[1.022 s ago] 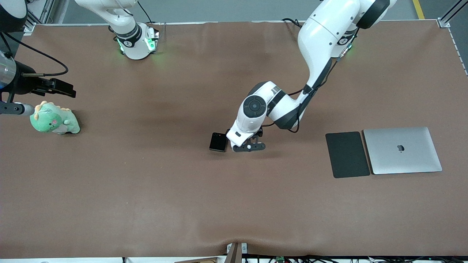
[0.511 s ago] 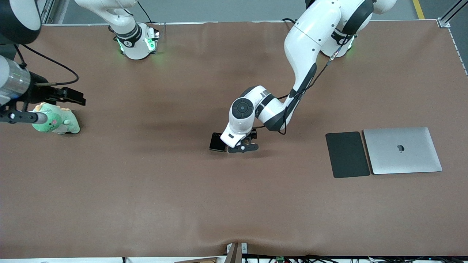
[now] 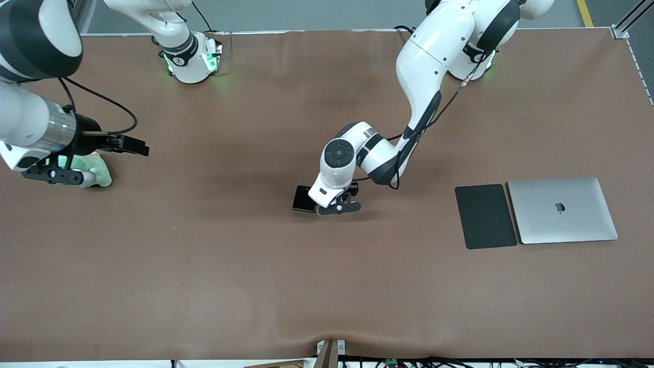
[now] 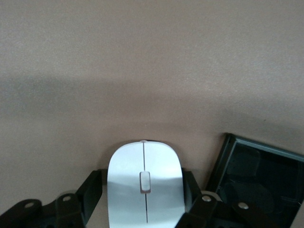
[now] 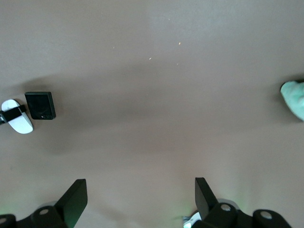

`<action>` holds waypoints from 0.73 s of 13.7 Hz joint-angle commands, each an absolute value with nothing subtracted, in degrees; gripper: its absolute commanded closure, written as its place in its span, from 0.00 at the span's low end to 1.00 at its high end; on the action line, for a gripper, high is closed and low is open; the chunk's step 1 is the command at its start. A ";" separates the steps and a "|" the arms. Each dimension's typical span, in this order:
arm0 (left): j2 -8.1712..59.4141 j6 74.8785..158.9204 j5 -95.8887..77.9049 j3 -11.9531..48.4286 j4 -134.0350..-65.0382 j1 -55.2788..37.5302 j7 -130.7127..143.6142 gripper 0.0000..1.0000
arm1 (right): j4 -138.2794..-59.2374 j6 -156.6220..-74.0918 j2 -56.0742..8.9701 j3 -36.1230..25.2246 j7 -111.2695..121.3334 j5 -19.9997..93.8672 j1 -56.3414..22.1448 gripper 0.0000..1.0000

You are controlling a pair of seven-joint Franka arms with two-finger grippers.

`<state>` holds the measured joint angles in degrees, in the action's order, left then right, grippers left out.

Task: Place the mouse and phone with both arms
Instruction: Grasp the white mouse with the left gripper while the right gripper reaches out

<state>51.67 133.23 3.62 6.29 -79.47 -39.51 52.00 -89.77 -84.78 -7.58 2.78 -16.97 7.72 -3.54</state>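
Note:
The white mouse (image 4: 145, 190) lies on the brown table between the fingers of my left gripper (image 4: 142, 175), which are closing on it. In the front view the left gripper (image 3: 337, 207) sits low at the table's middle and hides the mouse. The black phone (image 3: 304, 199) lies flat right beside it, toward the right arm's end, and also shows in the left wrist view (image 4: 259, 185). The right wrist view shows the phone (image 5: 40, 105) and the mouse (image 5: 19, 124) side by side. My right gripper (image 3: 53, 176) hangs open and empty (image 5: 141, 185) over the table's right-arm end.
A green plush toy (image 3: 97, 173) lies under the right gripper and is partly covered by it. A dark grey mouse pad (image 3: 485, 216) and a closed silver laptop (image 3: 562, 209) lie side by side toward the left arm's end.
The left gripper came down over the mouse and began to close. The right arm swung in over the plush toy and now covers most of it.

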 commanded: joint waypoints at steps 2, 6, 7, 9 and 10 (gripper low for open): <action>51.95 133.95 7.19 5.36 -77.78 -40.43 52.74 0.56 | -90.00 -85.69 -7.73 2.64 -23.02 8.00 -6.67 0.00; 47.30 132.81 9.23 5.88 -78.66 -36.06 49.84 0.56 | -89.74 -88.41 -10.27 2.64 -25.66 8.00 -9.22 0.00; 45.98 131.06 9.23 6.06 -79.01 -35.08 48.96 0.56 | -89.74 -89.55 -11.41 2.64 -25.66 8.00 -9.92 0.00; 44.92 129.73 8.79 6.06 -78.93 -34.55 48.34 0.53 | -89.74 -92.27 -14.14 2.64 -25.75 7.74 -12.55 0.00; 44.22 129.64 8.70 6.06 -79.01 -33.84 48.34 0.52 | -89.65 -93.68 -15.46 2.55 -25.75 7.30 -14.13 0.00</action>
